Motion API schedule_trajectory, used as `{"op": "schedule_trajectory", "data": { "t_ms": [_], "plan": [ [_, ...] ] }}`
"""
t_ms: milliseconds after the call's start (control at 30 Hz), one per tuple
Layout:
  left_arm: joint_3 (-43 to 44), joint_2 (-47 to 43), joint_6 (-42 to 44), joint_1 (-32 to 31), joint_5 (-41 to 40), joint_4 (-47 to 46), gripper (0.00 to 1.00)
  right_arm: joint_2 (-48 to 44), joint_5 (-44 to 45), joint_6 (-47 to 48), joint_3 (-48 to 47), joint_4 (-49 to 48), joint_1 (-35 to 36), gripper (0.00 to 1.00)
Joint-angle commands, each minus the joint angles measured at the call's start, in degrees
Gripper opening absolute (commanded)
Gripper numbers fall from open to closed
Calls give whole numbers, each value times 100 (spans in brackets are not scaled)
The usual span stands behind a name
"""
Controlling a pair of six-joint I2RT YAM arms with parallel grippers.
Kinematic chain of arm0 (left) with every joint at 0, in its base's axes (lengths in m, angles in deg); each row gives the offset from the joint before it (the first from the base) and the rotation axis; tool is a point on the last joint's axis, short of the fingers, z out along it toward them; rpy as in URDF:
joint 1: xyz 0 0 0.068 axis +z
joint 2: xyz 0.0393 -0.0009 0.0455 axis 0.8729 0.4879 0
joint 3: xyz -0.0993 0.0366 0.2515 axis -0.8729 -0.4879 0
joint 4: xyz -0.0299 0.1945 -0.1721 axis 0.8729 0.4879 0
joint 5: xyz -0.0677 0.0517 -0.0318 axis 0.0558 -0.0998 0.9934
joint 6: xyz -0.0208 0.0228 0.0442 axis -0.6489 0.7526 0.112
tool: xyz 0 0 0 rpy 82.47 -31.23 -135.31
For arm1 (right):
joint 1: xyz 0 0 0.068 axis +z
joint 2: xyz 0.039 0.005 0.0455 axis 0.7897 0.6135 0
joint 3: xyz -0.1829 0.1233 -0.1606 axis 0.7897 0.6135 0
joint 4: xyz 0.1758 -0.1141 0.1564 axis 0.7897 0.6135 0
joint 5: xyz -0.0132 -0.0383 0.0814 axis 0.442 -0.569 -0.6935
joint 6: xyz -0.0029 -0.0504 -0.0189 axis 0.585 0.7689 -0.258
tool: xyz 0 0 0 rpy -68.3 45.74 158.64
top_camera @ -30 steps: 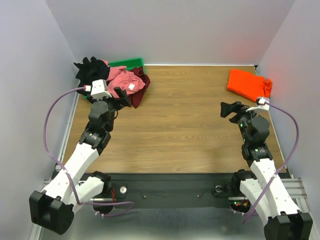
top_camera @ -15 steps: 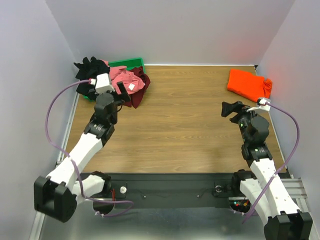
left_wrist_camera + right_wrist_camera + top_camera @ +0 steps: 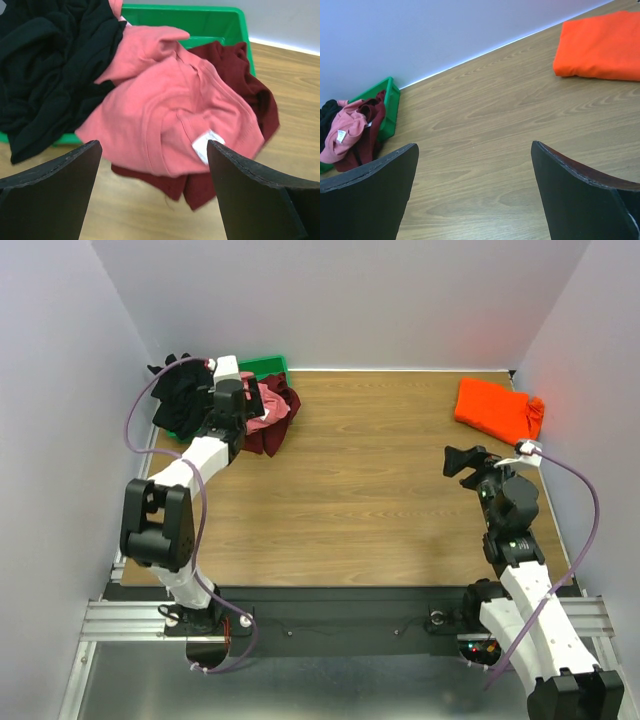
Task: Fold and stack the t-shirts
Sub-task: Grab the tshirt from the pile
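Wooden table (image 3: 380, 500) is filling the walled cell. Green bin (image 3: 210, 22), far-left, is overflowing with the black t-shirt (image 3: 45, 65), maroon t-shirt (image 3: 250, 95) and salmon-pink t-shirt (image 3: 165, 115). Folded orange t-shirt (image 3: 495, 408) is lying far-right. Left gripper (image 3: 153, 145) is hovering wide open and empty over the salmon shirt. Probably the pick step: it needs lowering and pinching. Right gripper (image 3: 475, 147) is idling wide open and empty. Most of the bin is lying buried.

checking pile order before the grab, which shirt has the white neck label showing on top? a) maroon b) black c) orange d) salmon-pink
d: the white label sits on the salmon-pink shirt, which lies over the maroon shirt.
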Motion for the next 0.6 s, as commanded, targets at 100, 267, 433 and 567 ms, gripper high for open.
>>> {"op": "schedule_trajectory", "data": {
  "t_ms": [100,267,433,567],
  "plan": [
    [968,903,-57,455,568,76,99,-129,-60,-41,52,-221,3,100],
    [1398,1623,-102,508,702,365,99,-120,-104,-50,69,-264,3,100],
    [1837,2160,-58,508,658,708,99,-155,-174,-67,96,-282,3,100],
    [2146,2416,-49,508,729,972,93,-243,-183,-85,122,-273,3,100]
  ]
}}
